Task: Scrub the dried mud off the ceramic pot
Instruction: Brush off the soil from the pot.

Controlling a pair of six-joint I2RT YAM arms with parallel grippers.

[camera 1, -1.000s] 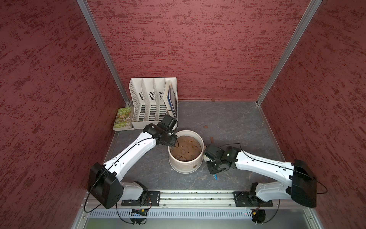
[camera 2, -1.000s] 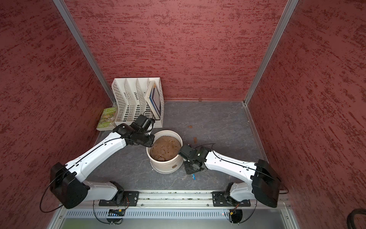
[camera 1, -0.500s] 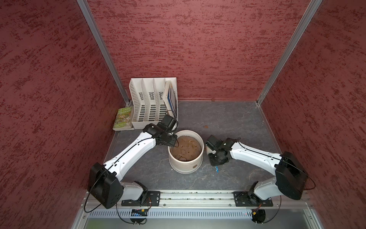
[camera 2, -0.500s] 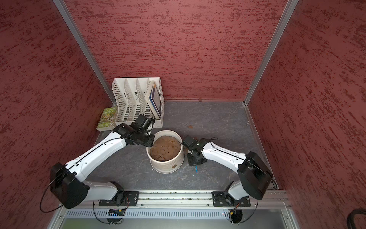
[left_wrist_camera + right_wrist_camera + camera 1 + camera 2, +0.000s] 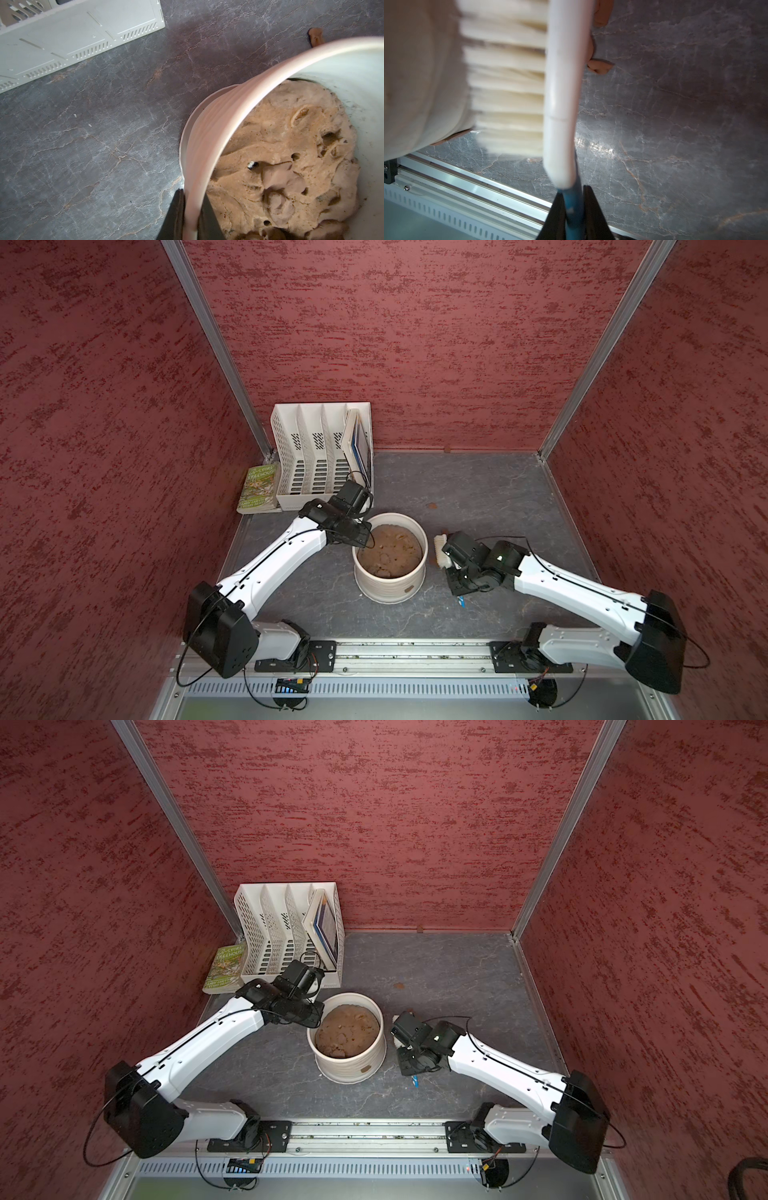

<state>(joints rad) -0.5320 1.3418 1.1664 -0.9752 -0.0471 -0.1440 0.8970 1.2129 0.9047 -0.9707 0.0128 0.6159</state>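
Note:
The cream ceramic pot stands mid-table, filled with a lumpy tan soil mass. My left gripper is shut on the pot's rim, one finger inside and one outside. My right gripper is shut on the blue handle of a white scrub brush. Its bristles are just off the pot's right wall. Dried mud flakes lie on the table, and a small brown patch sits low on the pot's front.
A white slotted file organiser with books in it stands at the back left, a green book beside it. Another brown flake lies behind the pot. Red walls close three sides; the metal rail runs along the front.
The right arm swung toward the back along the pot's right side, then came forward again, moving the brush over the wall. The left gripper kept its hold on the rim.

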